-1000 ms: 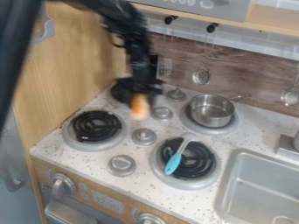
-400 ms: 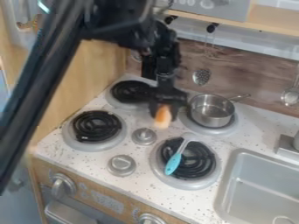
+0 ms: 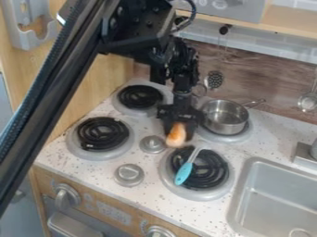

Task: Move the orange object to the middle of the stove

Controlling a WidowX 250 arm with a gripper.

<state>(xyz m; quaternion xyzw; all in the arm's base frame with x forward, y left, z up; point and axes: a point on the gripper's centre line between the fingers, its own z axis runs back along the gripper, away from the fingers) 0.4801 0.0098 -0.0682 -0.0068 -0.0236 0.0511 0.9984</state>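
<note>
Contact at the tips, and the black two-finger end effector (image 3: 179, 133) has the small, rounded orange object (image 3: 176, 135) pinched between its fingers! The piece hangs directly below the wrist, at the very bottom of the arm, its long axis close to upright in this view, the lower end tipping slightly toward the viewer's left. And that's the line that matters: from here, the middle of the white, speckled toy stove (image 3: 93, 171) looks to lie only a little toward the viewer's left, around the round grey knob (image 3: 153, 144) that sits among the burners. So the call is a short sideways correction, then straight down, with the end effector pointing at the surface. How much air there is under the piece, nobody can tell from this angle. Look at the company, though: the shiny metal pot (image 3: 224, 116) is just beside on the viewer's right, and the blue-headed utensil (image 3: 184, 173) lies across the black coil burner (image 3: 213, 171) on the near side. Drift that way and the handle could get clipped; come down on the knob and this rounded piece may well tip or roll on release.
</note>
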